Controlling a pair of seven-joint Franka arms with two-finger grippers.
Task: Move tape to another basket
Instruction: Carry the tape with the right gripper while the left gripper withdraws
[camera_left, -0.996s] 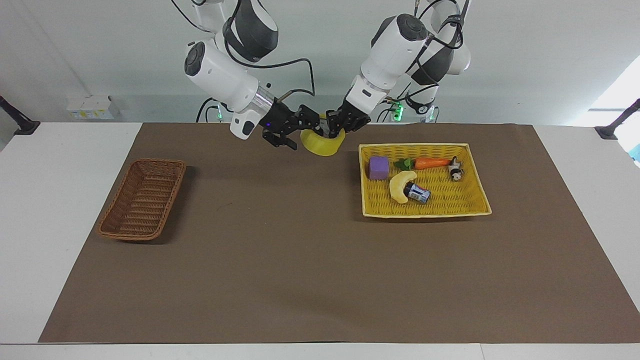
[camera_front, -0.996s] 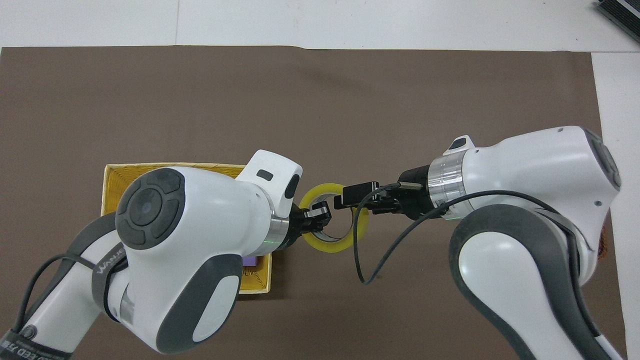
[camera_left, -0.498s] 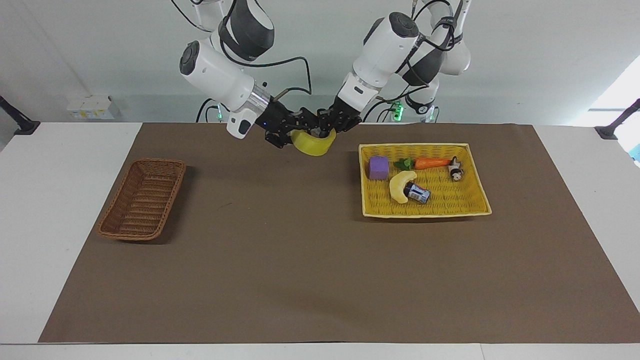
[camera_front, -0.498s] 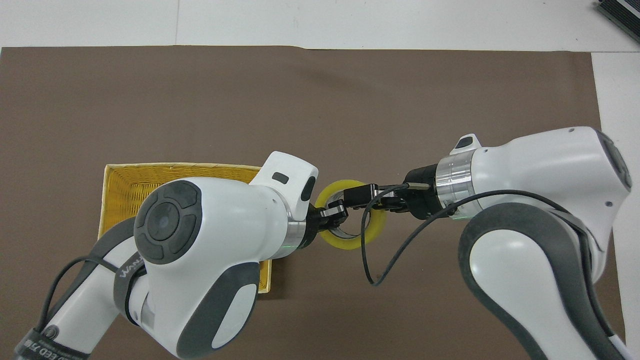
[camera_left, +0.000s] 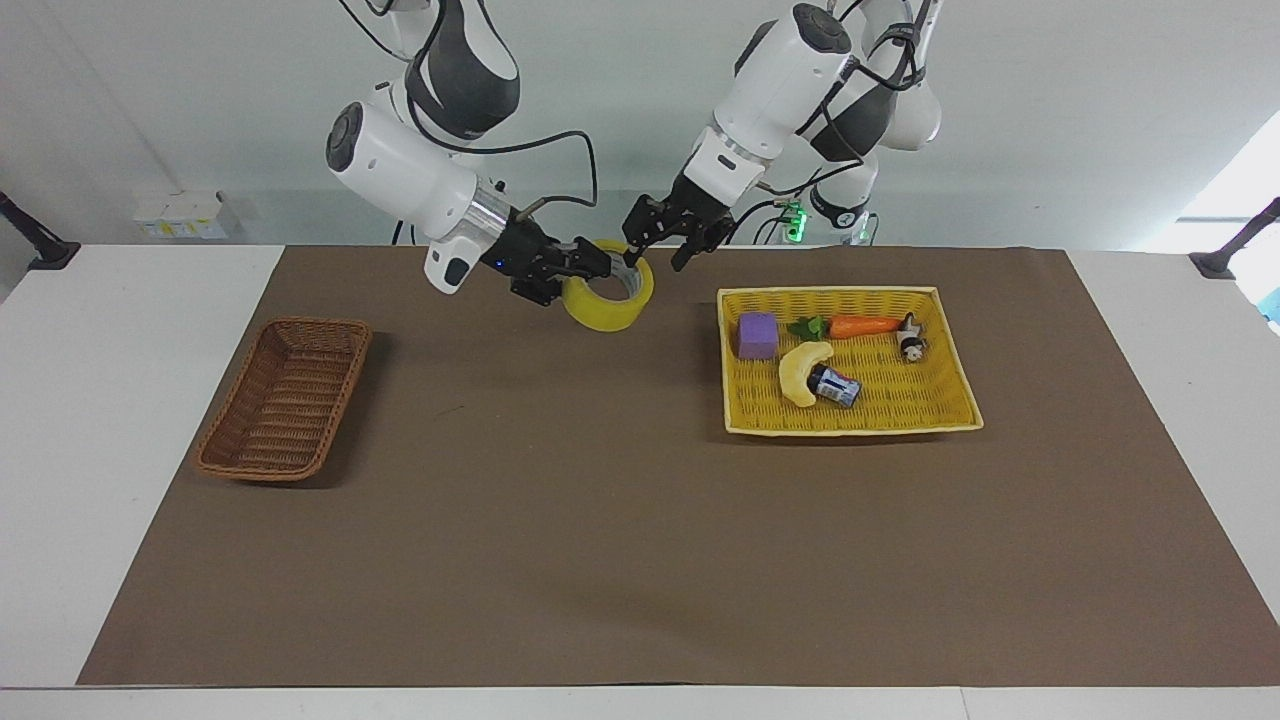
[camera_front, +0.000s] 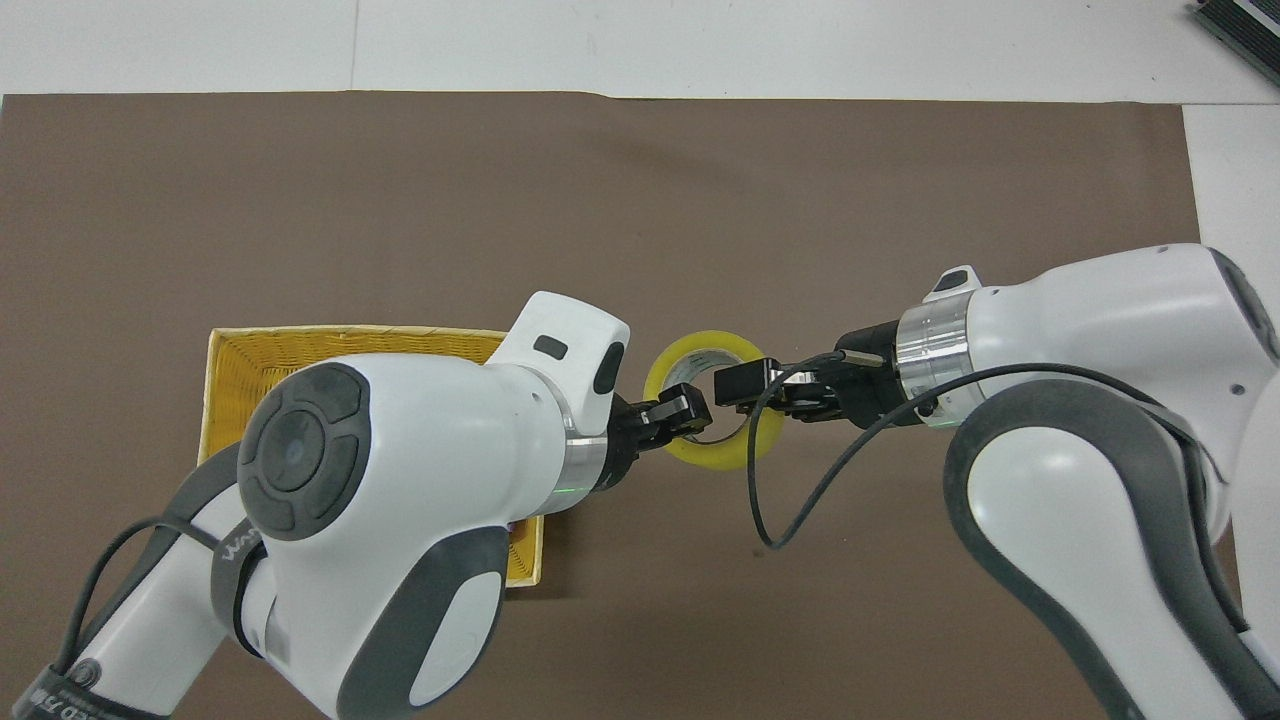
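Both arms are raised above the table, over the part close to the robots, and they lean toward each other. The right arm comes down slantwise with its wrist turned sideways, tilted about midway between level and straight down. The right gripper (camera_left: 590, 264) is clamped on the rim of the tape (camera_left: 607, 291) and carries it in the air. The left arm points steeply down. The left gripper (camera_left: 660, 245) hangs just beside the tape, its fingers spread apart and not gripping the roll.
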